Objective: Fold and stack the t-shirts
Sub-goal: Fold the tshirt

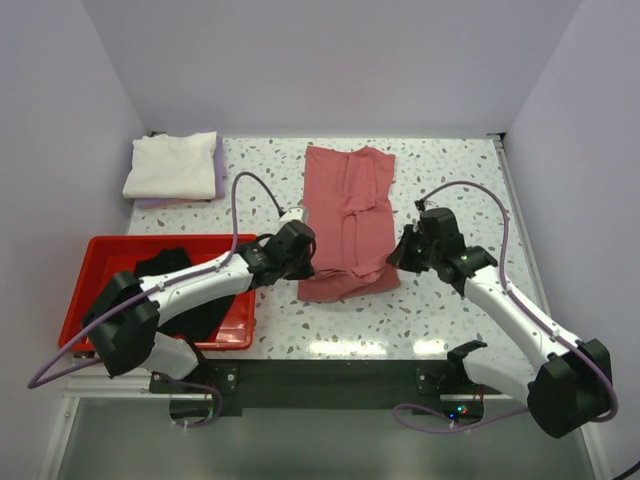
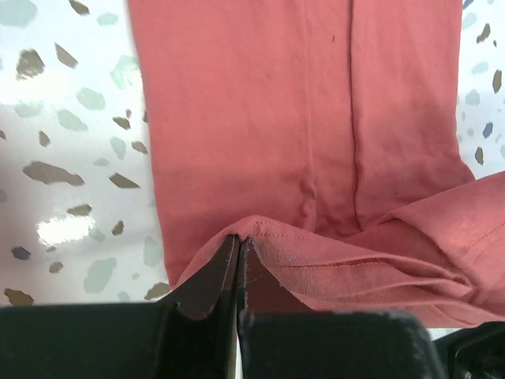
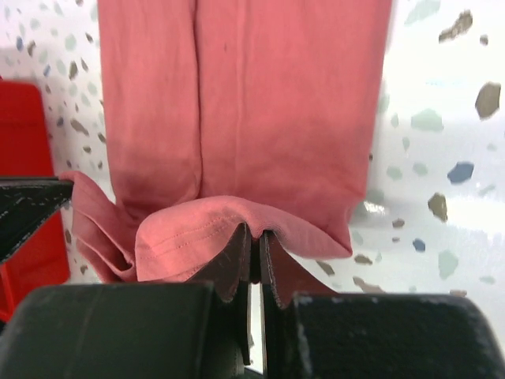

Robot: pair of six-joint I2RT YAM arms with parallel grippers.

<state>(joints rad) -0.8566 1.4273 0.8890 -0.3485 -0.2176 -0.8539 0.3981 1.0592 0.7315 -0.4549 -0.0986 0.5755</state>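
A dusty red t-shirt [image 1: 349, 220] lies lengthwise in the middle of the table, folded into a narrow strip. My left gripper [image 1: 304, 262] is shut on its near left hem, pinching a fold of cloth [image 2: 260, 233]. My right gripper [image 1: 397, 256] is shut on the near right hem [image 3: 237, 217], which bunches over the fingertips. A folded cream-white t-shirt [image 1: 172, 164] rests on a pale lavender one [image 1: 217, 165] at the back left. A black t-shirt [image 1: 165, 265] lies in the red tray.
The red plastic tray [image 1: 95, 275] stands at the near left, under my left arm. The speckled table [image 1: 450, 170] ends at walls behind and on both sides.
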